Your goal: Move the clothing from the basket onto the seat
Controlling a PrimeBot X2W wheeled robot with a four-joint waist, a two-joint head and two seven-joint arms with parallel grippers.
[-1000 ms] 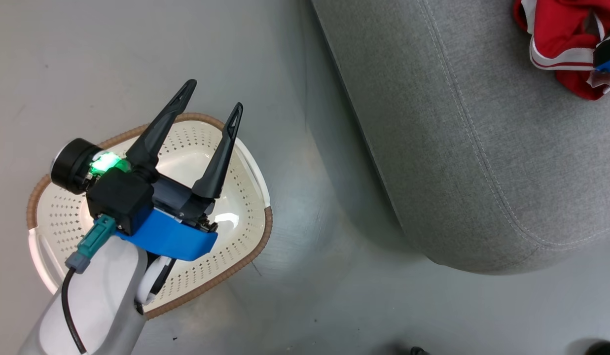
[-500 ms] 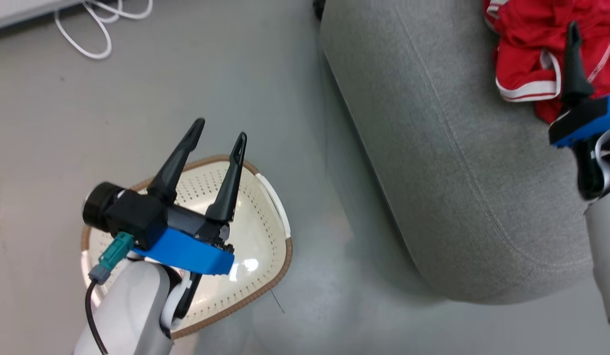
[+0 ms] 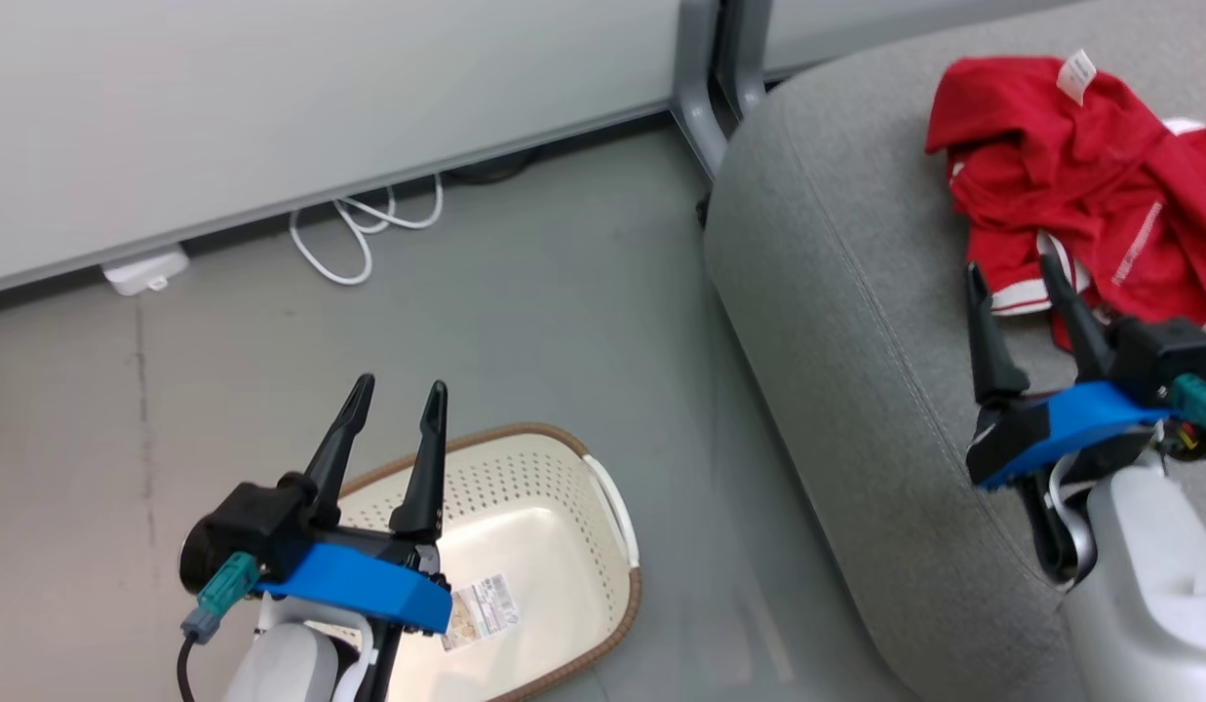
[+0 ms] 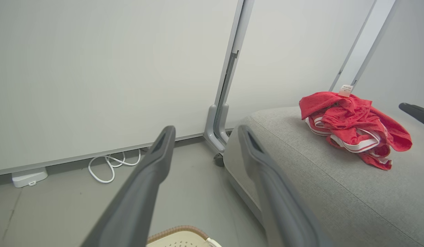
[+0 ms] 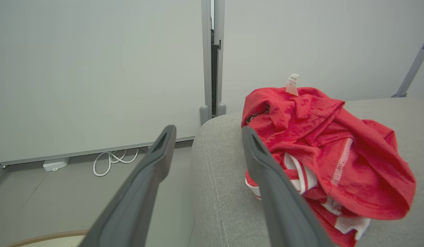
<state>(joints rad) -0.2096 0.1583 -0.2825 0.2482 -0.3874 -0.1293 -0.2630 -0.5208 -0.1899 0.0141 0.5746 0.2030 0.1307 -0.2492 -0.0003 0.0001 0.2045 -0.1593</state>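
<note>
The clothing (image 3: 1080, 195) is heaped on the seat (image 3: 856, 341), back from its rounded edge; open floor (image 3: 564, 292) is seen between the seat and the basket (image 3: 525, 487). The left tool (image 3: 401, 385) and right tool (image 3: 1010, 265) are held parted, empty.

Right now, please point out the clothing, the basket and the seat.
clothing (image 3: 1070, 185): head view, middle of the red heap.
basket (image 3: 510, 480): head view, perforated inner wall.
seat (image 3: 856, 331): head view, bare grey cushion.
</note>
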